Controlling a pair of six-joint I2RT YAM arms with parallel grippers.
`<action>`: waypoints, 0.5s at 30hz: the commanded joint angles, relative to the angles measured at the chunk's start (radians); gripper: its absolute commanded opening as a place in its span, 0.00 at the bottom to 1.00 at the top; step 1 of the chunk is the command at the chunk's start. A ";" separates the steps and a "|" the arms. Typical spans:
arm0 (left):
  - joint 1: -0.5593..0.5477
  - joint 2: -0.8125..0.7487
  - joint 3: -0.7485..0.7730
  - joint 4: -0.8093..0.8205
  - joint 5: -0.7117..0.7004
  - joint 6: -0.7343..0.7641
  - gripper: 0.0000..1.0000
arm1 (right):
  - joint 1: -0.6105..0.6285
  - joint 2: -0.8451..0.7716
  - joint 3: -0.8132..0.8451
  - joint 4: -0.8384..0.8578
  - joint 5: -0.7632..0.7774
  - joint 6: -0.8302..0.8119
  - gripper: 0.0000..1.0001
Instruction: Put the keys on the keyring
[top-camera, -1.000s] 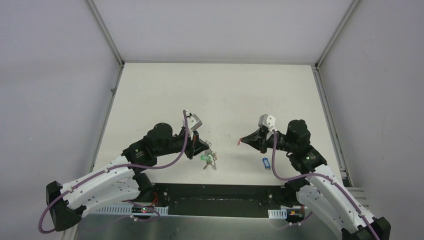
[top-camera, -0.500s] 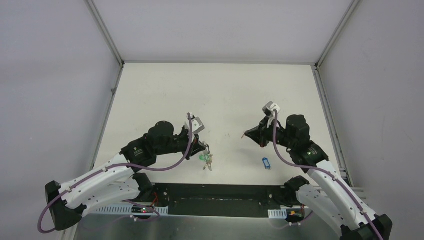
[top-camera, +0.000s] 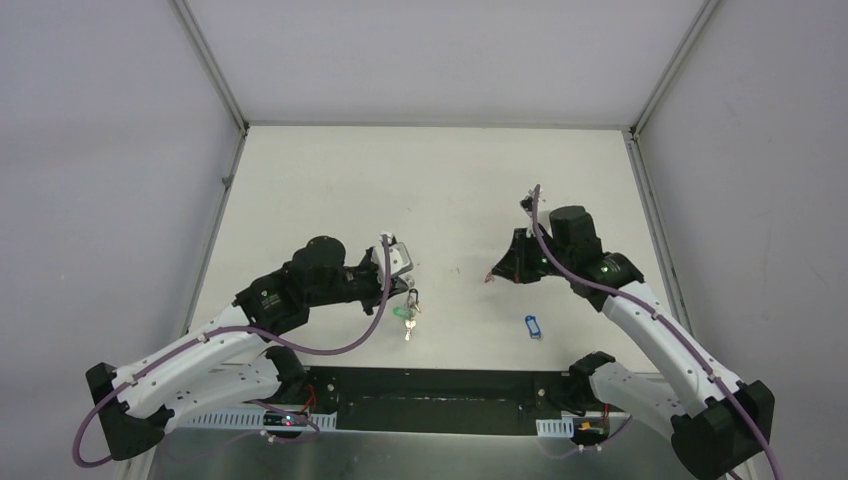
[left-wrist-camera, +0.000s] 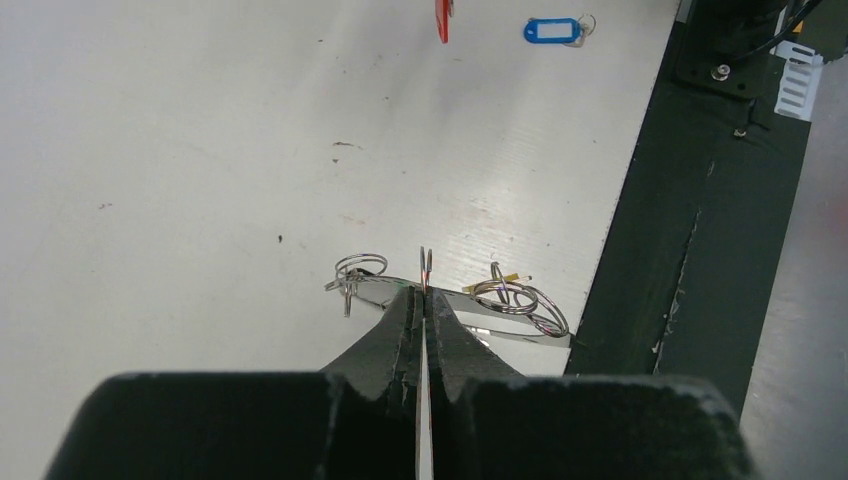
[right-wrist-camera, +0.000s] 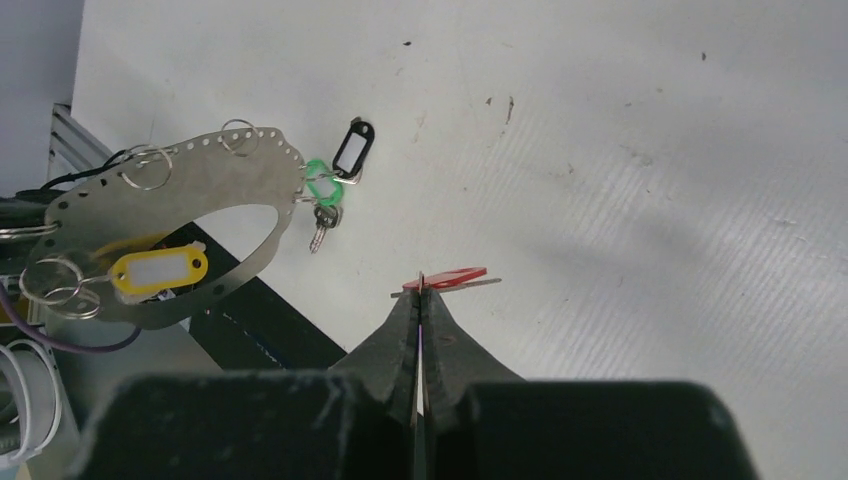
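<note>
The job looks about half done. The left gripper (left-wrist-camera: 424, 290) is pinched fully closed on the thin edge of the keyring (right-wrist-camera: 200, 165), holding it in the air just left of centre in the top view; in the right wrist view the hoop fills the upper left. Already hanging from its rim are a green tag (right-wrist-camera: 318, 183) with a small key under it and a black tag (right-wrist-camera: 352, 148). A yellow tag (right-wrist-camera: 160, 270) shows at the hoop's lower left and seems to hang from it too. Several split rings (left-wrist-camera: 508, 296) along the rim are bare. The right gripper (right-wrist-camera: 420, 290) is clamped tight on the red key (right-wrist-camera: 447, 277), held above the table (top-camera: 330, 190) right of centre in the top view, well apart from the hoop. The blue key (top-camera: 533, 327) lies loose on the table, lower right of centre. So the red key has yet to be threaded, then the blue one picked up and threaded.
</note>
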 joint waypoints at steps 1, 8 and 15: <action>-0.010 -0.010 0.066 0.027 0.019 0.096 0.00 | -0.005 0.053 0.104 -0.119 0.067 0.004 0.00; -0.010 0.018 0.071 0.023 0.022 0.082 0.00 | -0.066 0.060 0.112 -0.121 0.023 0.005 0.00; -0.010 0.069 0.075 0.022 0.035 0.061 0.00 | -0.089 0.109 0.154 -0.144 -0.202 -0.085 0.00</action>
